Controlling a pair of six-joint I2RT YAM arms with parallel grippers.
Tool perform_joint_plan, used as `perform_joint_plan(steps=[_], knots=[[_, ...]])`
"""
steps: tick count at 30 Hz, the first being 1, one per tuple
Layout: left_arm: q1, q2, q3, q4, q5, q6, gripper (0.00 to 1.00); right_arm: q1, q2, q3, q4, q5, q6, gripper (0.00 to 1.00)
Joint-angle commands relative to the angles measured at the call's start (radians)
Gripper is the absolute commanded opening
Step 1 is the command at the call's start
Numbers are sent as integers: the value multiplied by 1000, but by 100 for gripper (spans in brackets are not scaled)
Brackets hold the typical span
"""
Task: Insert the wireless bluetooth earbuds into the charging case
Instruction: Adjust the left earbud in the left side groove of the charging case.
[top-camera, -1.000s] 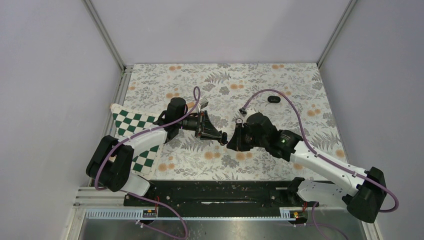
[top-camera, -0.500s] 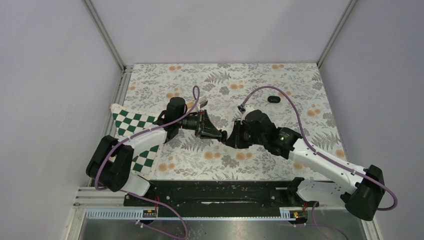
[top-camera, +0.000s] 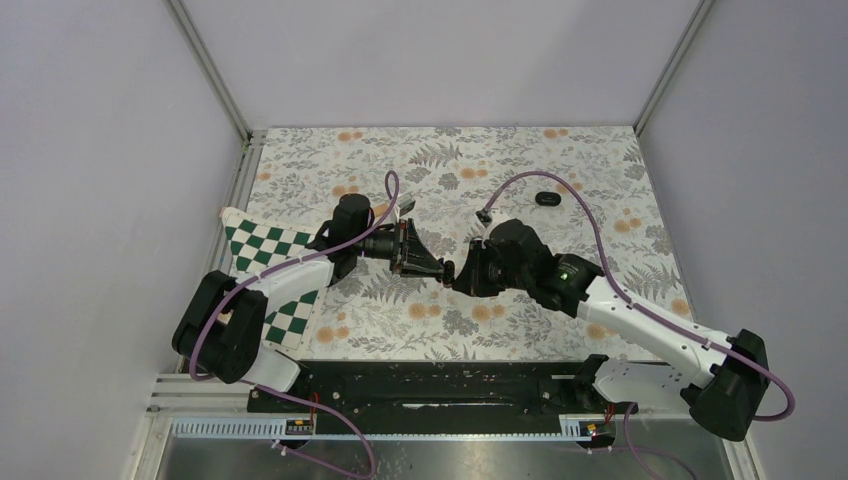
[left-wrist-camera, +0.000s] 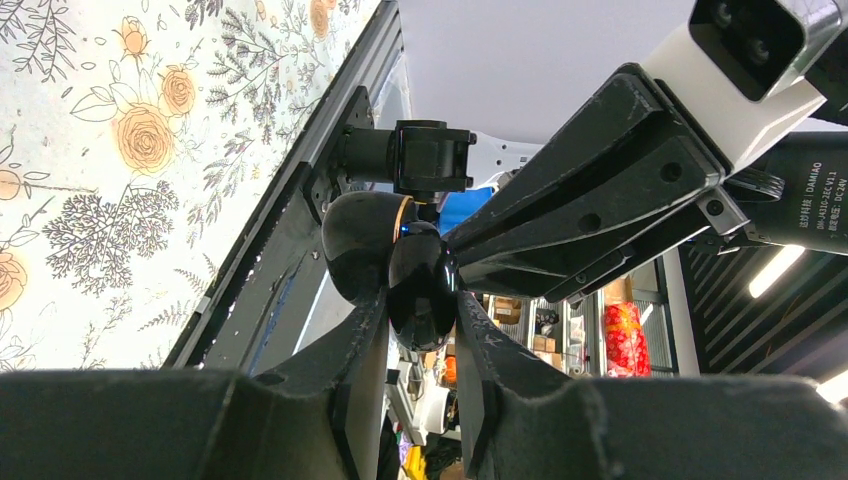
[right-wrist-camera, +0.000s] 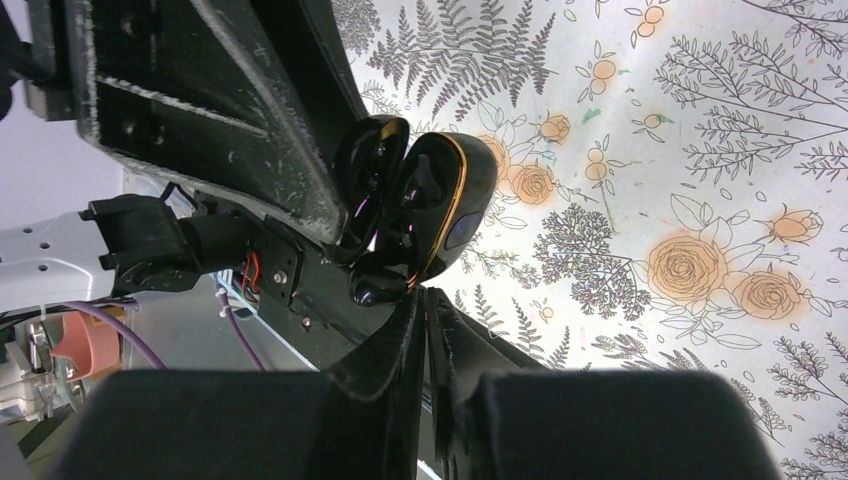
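Hanging above the middle of the table (top-camera: 500, 150), the case (left-wrist-camera: 420, 290) is open with its lid swung back. My left gripper (left-wrist-camera: 420, 300) is clenched on its body. My right gripper (right-wrist-camera: 422, 300) is at the case's mouth, pinched almost to nothing. I take the small dark lump at its tips to be a bud (right-wrist-camera: 375, 290). It touches the gold rim but, as I judge it, is not yet seated.

So the case is lifted and opened and one bud has been brought to the opening. Pressing that bud into its socket is left to do. I cannot tell whether the other bud is already inside, because the hollows are dark and half hidden by my fingers. Further out, a dark oval thing lies toward the far right, and a checked cloth (top-camera: 262, 250) lies under my left arm.
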Motion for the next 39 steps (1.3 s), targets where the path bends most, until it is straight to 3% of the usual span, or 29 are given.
perform_joint_plan(steps=[1, 39], knots=[[-1, -12, 5, 81, 6, -13, 0, -6, -49, 18, 5, 1, -13, 11], [2, -29, -15, 96, 14, -21, 0, -14, 14, 112, -31, 44, -47, 10]])
